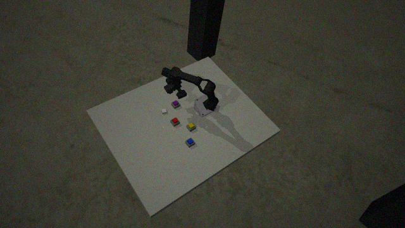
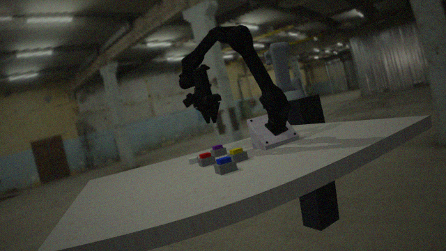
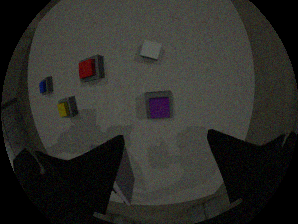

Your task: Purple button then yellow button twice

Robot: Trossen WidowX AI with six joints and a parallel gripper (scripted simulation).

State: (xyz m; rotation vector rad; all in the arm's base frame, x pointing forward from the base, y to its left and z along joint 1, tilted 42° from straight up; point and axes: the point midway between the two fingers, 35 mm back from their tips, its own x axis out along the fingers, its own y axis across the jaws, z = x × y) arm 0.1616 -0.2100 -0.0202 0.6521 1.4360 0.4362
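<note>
The hand (image 2: 206, 111) hung wide open and held nothing, its fingers pointing down, well above the counter (image 2: 146, 195). In the exterior view it stood above and slightly left of the cluster of buttons, with clear air between its tips and the caps. In the wrist view the two dark fingers framed the lower edge, and the purple button (image 3: 158, 107) lay between them, a little beyond their tips.

In the top view the purple button (image 1: 175, 104) sat just beside the hand (image 1: 176, 91) and left of the arm's pale base plate (image 1: 200, 107). The yellow button (image 1: 191, 126) lay nearer in the picture, below the base, well apart from the hand. The red button (image 1: 174, 121) sat left of the yellow one, and the blue button (image 1: 190, 142) was nearest of all. A small white block (image 1: 164, 111) rested just left of the purple button, apart from it.
</note>
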